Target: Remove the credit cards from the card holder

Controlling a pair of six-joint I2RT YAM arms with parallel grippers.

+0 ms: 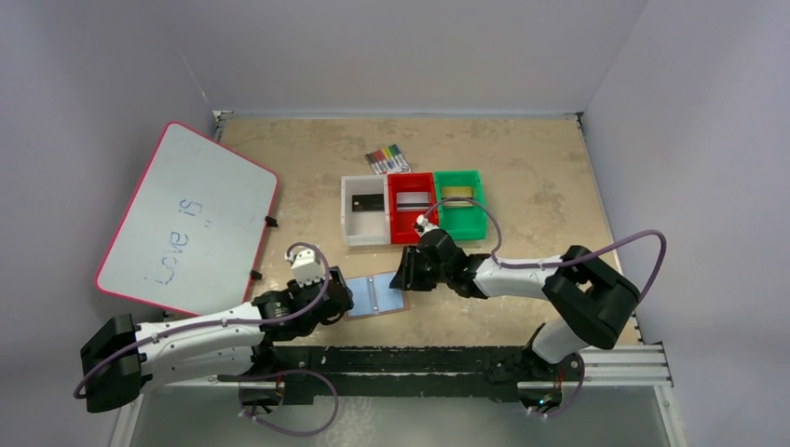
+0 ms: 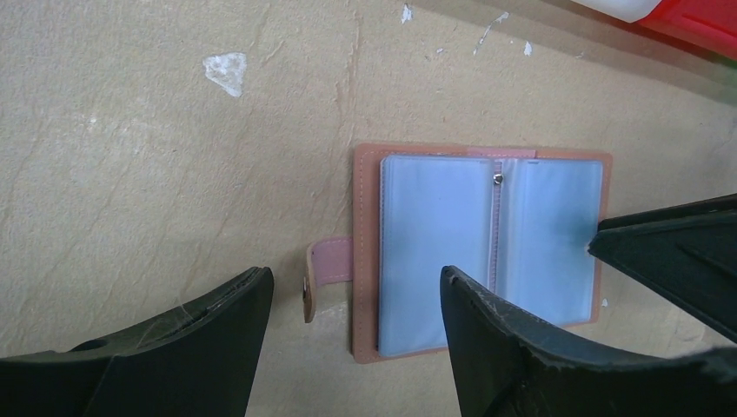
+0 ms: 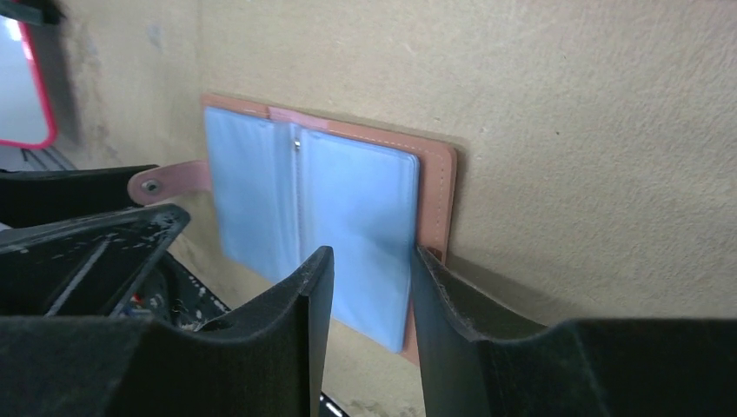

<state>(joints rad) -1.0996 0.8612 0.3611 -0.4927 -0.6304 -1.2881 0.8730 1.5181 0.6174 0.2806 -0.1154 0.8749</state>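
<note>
Two arms reach in from the near edge of a tan, scuffed table [image 1: 531,168]. They meet over a small tan-brown bifold card holder [image 1: 377,295], which lies open and flat just ahead of their bases.

The left gripper [image 2: 356,339] stands wide apart and clamps nothing. One black finger hangs over the holder's left light-blue pocket, the other over bare table beyond the pink snap strap [image 2: 328,265]. The right gripper [image 3: 369,321] has its jaws parted by a narrow gap that straddles the holder's right edge. Whether they touch it I cannot tell.

Bare table stretches to the right of the holder. The left wrist view shows the right arm's fingertip over the right pocket.

Only the overhead view shows what lies farther off. Three small plastic bins sit in a touching row — white [image 1: 364,233], red [image 1: 412,228], green [image 1: 460,223]. They hold a black credit card [image 1: 366,201], a pale grey credit card [image 1: 413,197] and a gold credit card [image 1: 456,192].

Just beyond the bins lies a pack of coloured markers [image 1: 388,158]. A red-rimmed whiteboard [image 1: 186,219] overlaps the table's left edge. Grey walls close the left, right and far sides.
</note>
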